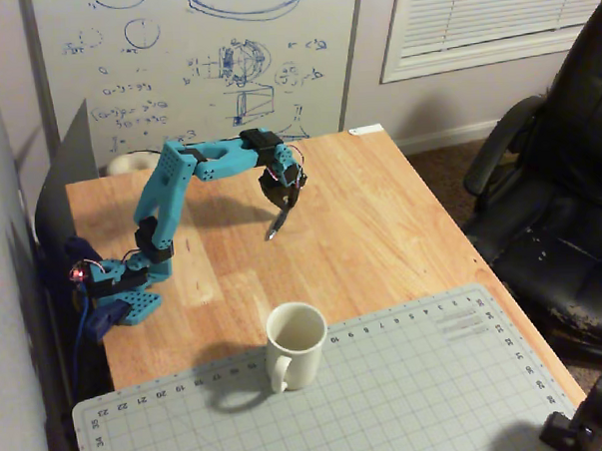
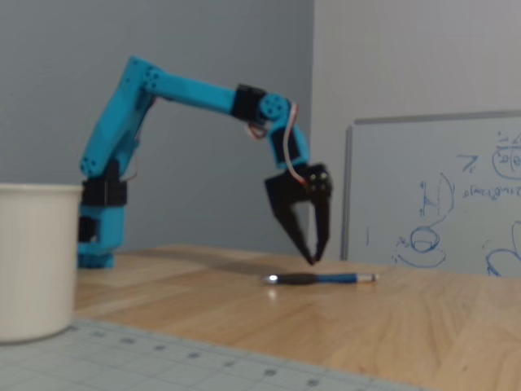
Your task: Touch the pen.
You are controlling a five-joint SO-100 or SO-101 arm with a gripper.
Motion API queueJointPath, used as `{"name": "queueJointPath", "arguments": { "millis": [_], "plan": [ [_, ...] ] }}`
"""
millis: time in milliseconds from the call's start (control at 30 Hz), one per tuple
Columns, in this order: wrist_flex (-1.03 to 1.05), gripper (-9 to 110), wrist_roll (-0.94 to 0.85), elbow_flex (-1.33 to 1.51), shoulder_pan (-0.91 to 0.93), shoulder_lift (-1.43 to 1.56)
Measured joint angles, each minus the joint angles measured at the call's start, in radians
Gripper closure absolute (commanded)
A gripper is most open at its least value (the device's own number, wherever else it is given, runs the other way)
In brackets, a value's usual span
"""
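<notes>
The pen [image 1: 274,227] is slim and dark and lies flat on the wooden table [image 1: 380,212], behind the white mug. In a fixed view from table level the pen [image 2: 319,278] shows a bluish barrel and a shiny tip pointing left. My blue arm reaches over it, and the black gripper [image 1: 283,204] points down at the pen's middle. From table level the gripper [image 2: 312,259] hangs just above the pen's middle with its fingertips together and nothing between them. A thin gap seems to separate the tips from the pen.
A white mug [image 1: 296,344] stands on a grey cutting mat [image 1: 408,391] at the table's front; it also shows at table level [image 2: 37,261]. A whiteboard [image 1: 194,60] stands behind the table. A black office chair [image 1: 569,174] is at the right, and the arm's base [image 1: 124,293] at the left.
</notes>
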Motion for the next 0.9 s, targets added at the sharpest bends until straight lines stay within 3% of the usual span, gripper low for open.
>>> {"name": "queueJointPath", "arguments": {
  "millis": [900],
  "plan": [
    [0.0,101,0.0,0.032,0.0,0.0]
  ]
}}
